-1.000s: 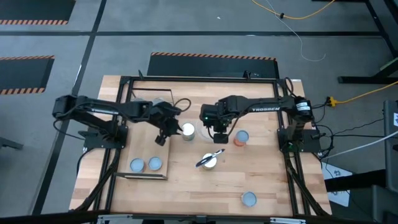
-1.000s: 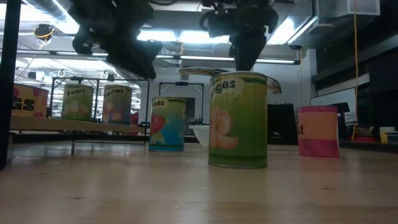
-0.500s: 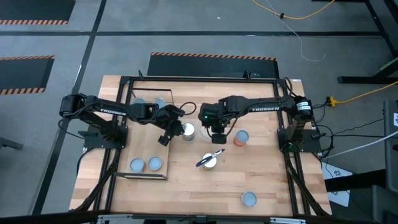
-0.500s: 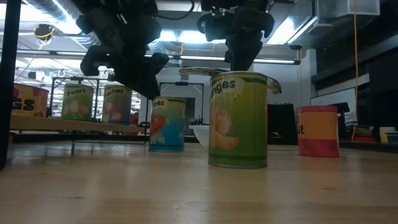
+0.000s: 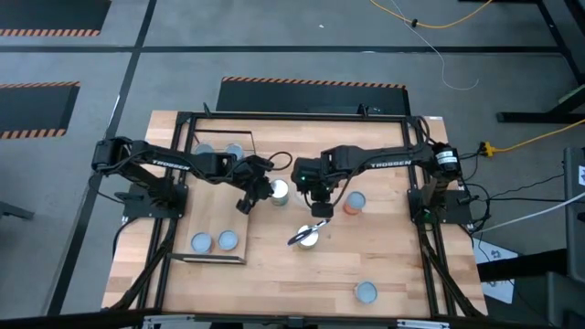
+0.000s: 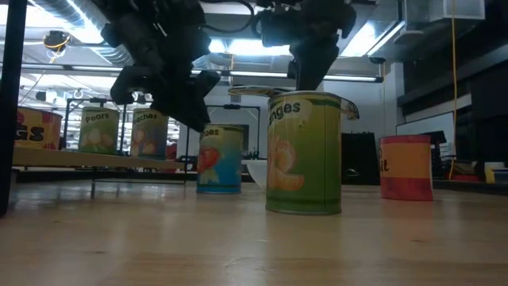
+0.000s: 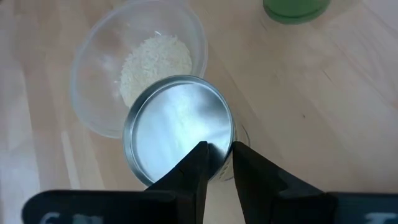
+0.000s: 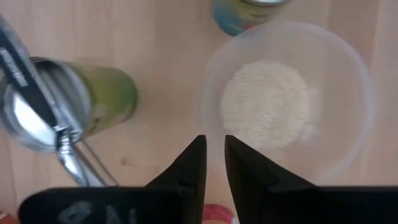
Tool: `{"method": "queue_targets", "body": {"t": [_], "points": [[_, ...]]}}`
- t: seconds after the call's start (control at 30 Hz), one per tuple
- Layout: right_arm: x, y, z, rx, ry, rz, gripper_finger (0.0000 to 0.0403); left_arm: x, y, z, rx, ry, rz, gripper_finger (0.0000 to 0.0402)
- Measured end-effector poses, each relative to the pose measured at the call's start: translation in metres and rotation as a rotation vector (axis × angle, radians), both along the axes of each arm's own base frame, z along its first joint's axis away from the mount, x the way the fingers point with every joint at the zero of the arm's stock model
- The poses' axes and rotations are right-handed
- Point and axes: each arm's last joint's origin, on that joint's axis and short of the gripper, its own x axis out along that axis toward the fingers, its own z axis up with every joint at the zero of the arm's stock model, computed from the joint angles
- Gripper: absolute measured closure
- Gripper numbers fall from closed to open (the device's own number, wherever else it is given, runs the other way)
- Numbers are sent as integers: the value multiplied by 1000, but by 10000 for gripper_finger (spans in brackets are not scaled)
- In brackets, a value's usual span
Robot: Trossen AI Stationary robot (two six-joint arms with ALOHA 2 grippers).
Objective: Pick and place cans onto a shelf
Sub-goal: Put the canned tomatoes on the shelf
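A silver-topped can with a blue-and-red label stands upright on the table, beside a clear bowl of pale grains. My left gripper is slightly open at this can's top rim; it also shows in the low view. My right gripper is slightly open and hangs above the bowl's rim, touching nothing. A green can with a utensil across its top stands nearer. Two cans stand on the shelf. My left gripper has its slightly parted fingertips against the can's top rim, on the side away from the bowl. The fingers slant down from the table's left. The can stands upright on the table.
An orange can stands right of the bowl, and another can near the front edge. Two more cans stand at the shelf's far end. A black frame rims the table.
My left gripper has gone down and toward the table's right, up to the silver-topped can, which has slid a little toward the bowl. My right gripper has drifted slightly toward the near edge.
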Motion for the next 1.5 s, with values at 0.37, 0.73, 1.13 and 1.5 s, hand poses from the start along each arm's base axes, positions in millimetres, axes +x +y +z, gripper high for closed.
{"method": "queue_targets", "body": {"t": [0.37, 0.73, 1.13, 1.5], "points": [[-5, 19, 5, 0, 9, 48, 340, 2, 0, -2, -9, -4, 10, 388], [-58, 34, 44, -154, -216, -23, 340, 0, 0, 2, -48, -27, 62, 399], [-86, 32, -2, -62, -458, -20, 340, -38, -2, 56, -116, -181, 226, 401], [-84, 32, -11, -60, -504, -19, 340, -121, -8, 89, -231, -146, 471, 401]]}}
